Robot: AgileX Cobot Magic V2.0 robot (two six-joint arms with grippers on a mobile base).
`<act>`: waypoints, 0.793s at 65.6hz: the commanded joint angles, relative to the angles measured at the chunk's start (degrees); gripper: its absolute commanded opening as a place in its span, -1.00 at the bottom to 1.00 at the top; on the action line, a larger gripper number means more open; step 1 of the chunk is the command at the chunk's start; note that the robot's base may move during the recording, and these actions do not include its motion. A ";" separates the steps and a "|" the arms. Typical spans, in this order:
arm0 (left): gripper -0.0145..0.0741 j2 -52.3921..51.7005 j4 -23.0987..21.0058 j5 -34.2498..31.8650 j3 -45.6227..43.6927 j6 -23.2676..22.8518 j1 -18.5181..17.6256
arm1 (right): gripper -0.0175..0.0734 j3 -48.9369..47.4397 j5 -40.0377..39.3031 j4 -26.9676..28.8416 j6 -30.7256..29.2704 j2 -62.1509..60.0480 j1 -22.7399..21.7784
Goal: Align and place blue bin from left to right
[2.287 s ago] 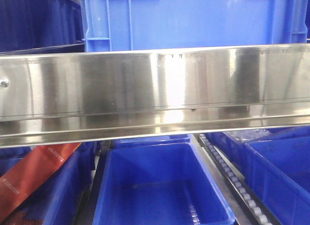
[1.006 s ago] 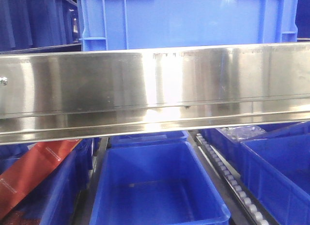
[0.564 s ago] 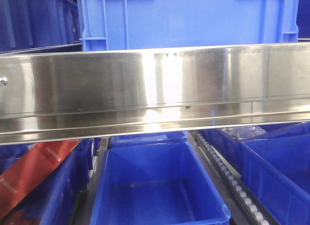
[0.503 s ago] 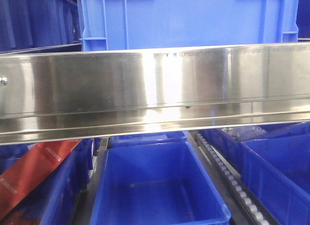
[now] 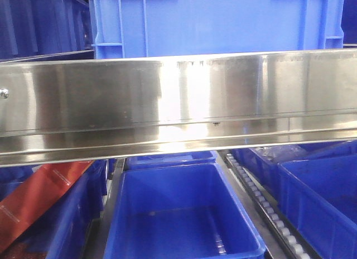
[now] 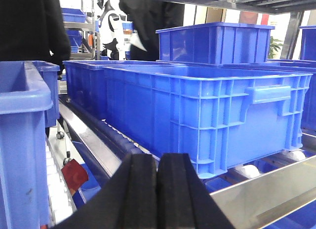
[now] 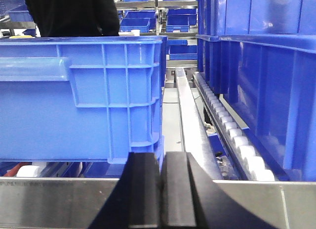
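Both end effectors (image 6: 157,189) (image 7: 162,189) closed, empty, facing the blue bin (image 5: 217,22).

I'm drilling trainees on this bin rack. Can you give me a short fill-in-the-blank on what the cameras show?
1. The bin on the upper level is coloured ____.
2. Below it runs a shiny ____ rail.
3. The left gripper fingers are pressed ____.
4. The lower bin directly under the rail is ____ inside.

Missing words: blue; metal; together; empty

The front camera sits close behind a steel rail (image 5: 178,102), facing the bin (image 5: 217,22). Both wrist cameras look low along the rollers, sharing that bin (image 6: 207,115).
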 commanded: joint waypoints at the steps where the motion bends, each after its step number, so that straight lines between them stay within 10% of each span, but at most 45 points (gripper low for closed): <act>1: -0.92 -0.34 -2.64 -1.58 0.82 0.03 2.16 | -0.97 0.09 -1.54 -0.31 -0.50 -0.17 0.04; 24: -0.92 -0.34 -11.73 -19.47 16.23 11.62 23.83 | -0.97 0.09 -1.54 -0.31 -0.50 -0.17 0.04; 39: -0.92 -0.34 -12.76 -30.74 28.05 12.16 28.53 | -0.97 0.09 -1.54 -0.31 -0.50 -0.17 0.04; 52: -0.92 -0.34 -12.11 -22.84 28.05 12.16 29.28 | -0.97 0.13 -1.65 -0.31 -0.50 -0.17 0.04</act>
